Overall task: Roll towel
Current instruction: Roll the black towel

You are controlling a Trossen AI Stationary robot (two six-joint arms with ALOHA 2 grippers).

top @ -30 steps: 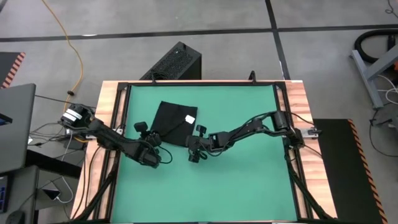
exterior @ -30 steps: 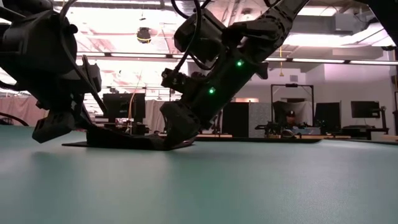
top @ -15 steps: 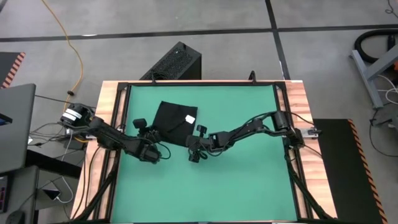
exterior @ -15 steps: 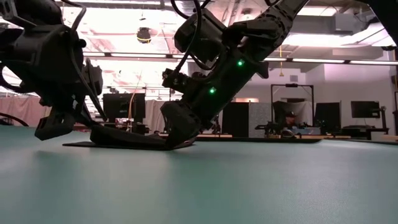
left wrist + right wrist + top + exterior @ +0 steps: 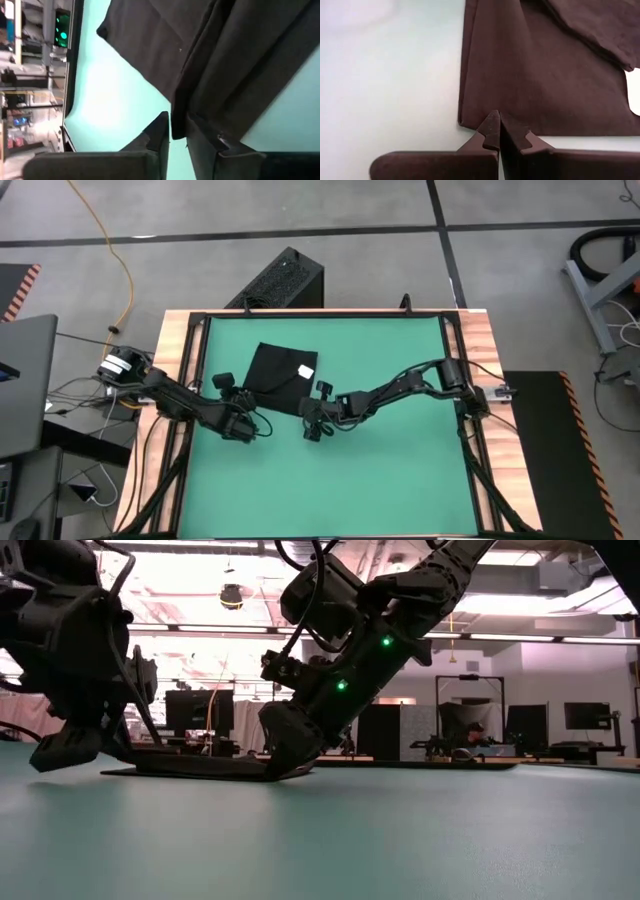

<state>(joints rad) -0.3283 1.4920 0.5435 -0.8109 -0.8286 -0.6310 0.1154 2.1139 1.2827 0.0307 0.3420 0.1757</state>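
Towel (image 5: 278, 378) is what you are working on: it lies flat on the green table (image 5: 400, 470), toward the far left part of the mat, folded into a dark, roughly square shape with its small white tag (image 5: 306, 370) showing on the right edge, nearer the far-right corner. You have the left gripper (image 5: 243, 426) down at the towel's near-left edge; in the left wrist view its fingers (image 5: 159, 134) stand a little apart with a fold of the cloth running into the narrow gap between them, though you cannot tell from these views whether they actually pinch it. Your right gripper (image 5: 312, 420) sits at the towel's near-right corner, and in the right wrist view its fingertips (image 5: 492, 126) are pressed together right on the towel's edge, with the cloth spreading away from them; whether a thin layer is caught between them is not clear. In the low view both grippers reach down to table level, the towel a thin dark strip (image 5: 190, 772) stretched between them. A black ribbed box (image 5: 282, 280) stands on the floor beyond the table's far edge.
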